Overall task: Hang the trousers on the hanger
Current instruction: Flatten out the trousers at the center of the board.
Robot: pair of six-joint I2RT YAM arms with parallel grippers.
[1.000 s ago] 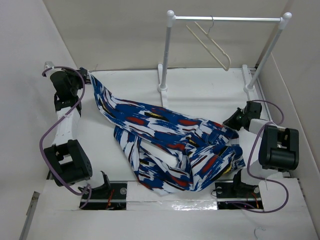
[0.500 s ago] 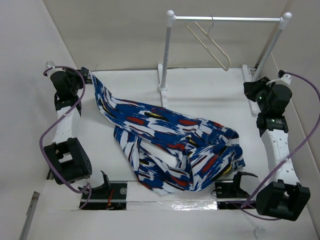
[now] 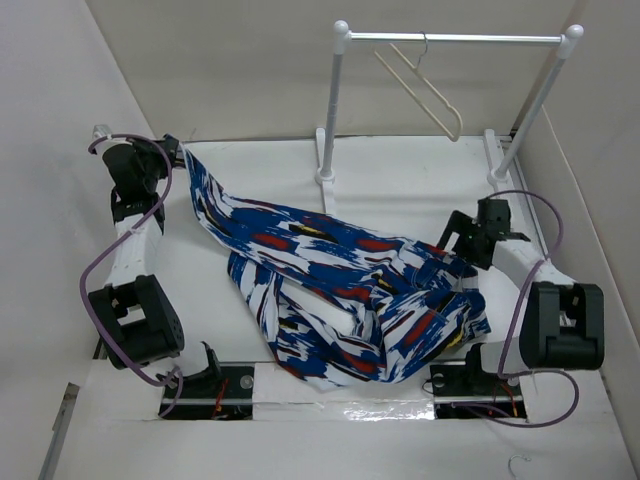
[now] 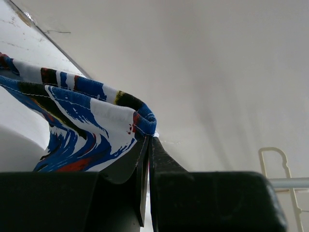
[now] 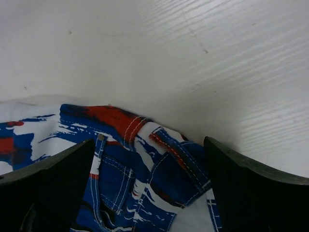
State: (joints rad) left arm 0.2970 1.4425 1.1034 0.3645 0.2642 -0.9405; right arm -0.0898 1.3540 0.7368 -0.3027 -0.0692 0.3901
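Observation:
The trousers (image 3: 350,300), bright blue with white, red and black patches, lie heaped mid-table, one leg stretched to the back left. There my left gripper (image 3: 178,152) is shut on the leg's hem (image 4: 145,123), the cloth pinched between closed jaws in the left wrist view. My right gripper (image 3: 455,240) hovers open at the heap's right end. In the right wrist view its fingers (image 5: 63,174) stand wide apart either side of the waistband and a belt loop (image 5: 176,150), gripping nothing. The cream hanger (image 3: 425,90) hangs by its hook from the rail at the back, apart from both grippers.
The white-posted garment rail (image 3: 450,38) stands at the back right, its posts' feet (image 3: 325,175) on the table. White walls close in on the left, back and right. Both arm bases sit at the near edge (image 3: 330,385), clear of the heap.
The right arm swung up to the back right, then came back down to the trousers' waistband, and its jaws opened wide. The left arm and the trousers stayed put.

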